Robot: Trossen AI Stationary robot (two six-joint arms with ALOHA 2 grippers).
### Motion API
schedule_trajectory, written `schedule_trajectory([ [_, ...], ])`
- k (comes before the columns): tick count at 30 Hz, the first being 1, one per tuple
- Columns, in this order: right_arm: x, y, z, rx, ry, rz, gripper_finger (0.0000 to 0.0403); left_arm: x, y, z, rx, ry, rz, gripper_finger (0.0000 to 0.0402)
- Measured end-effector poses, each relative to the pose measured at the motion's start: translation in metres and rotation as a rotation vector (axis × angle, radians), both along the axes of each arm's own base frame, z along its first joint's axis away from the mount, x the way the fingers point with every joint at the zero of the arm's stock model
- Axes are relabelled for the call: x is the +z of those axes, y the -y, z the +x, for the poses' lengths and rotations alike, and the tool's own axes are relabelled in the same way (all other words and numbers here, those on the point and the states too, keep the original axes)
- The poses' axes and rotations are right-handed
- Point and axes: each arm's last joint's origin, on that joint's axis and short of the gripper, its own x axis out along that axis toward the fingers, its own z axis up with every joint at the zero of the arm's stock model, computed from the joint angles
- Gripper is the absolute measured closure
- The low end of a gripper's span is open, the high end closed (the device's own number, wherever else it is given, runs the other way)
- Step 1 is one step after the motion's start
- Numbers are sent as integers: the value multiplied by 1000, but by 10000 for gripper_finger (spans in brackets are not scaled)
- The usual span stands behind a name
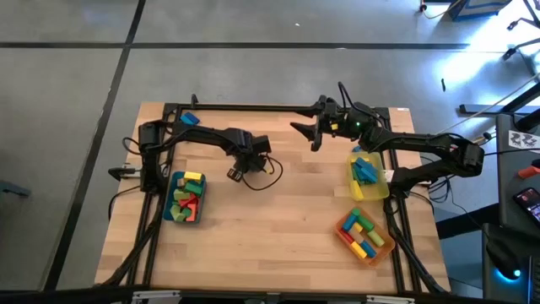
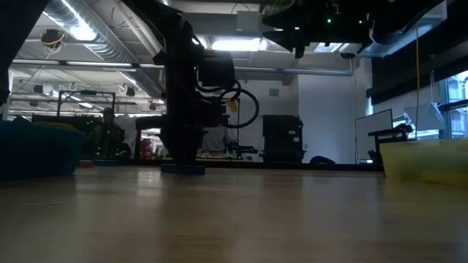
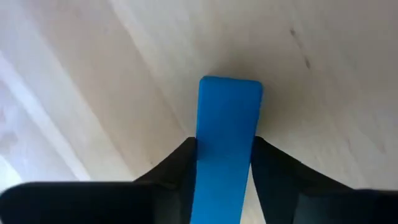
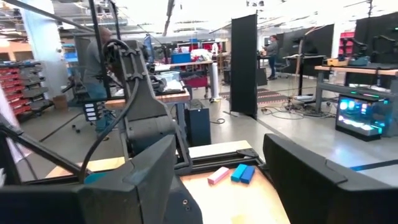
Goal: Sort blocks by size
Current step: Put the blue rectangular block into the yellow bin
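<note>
My left gripper [image 1: 235, 172] points down at the table's middle left and is shut on a blue bar block [image 3: 227, 137]. In the low view [image 2: 183, 157] it reaches down to the tabletop. My right gripper [image 1: 309, 135] is open and empty, raised high over the table's far middle; its fingers stand wide apart in the right wrist view [image 4: 217, 180]. Sorted blocks lie in a teal tray [image 1: 173, 211], a yellow tray [image 1: 381, 190] and an orange tray [image 1: 344, 226]. A pink block [image 4: 218, 175] and blue blocks [image 4: 242, 173] lie on the table's far left corner. My left gripper pinches the blue bar's two long sides [image 3: 205, 168] between its two fingers [image 3: 177, 171]. The fingers come from above, pointing down, and the bar lies flat between them. The bar's free end [image 3: 230, 90] sticks out sideways from the fingers, level with the tabletop; whether it touches the wood I cannot tell.
The teal tray stands at the left edge, close to my left gripper. The yellow and orange trays stand along the right edge. Black frame rails [image 1: 253, 107] run around the table. Bare wood [image 1: 270, 228] lies between the trays.
</note>
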Motion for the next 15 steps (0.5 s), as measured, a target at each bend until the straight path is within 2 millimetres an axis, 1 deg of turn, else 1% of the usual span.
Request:
schedule_trajectory([
  [4,0,0,0,-1,0,0,157,4,-1,0,161,39,-15,304],
  [7,0,0,0,-2,0,0,157,3,1,0,230,46,-24,310],
  [15,0,0,0,-2,0,1,157,3,9,2,236,45,-24,335],
])
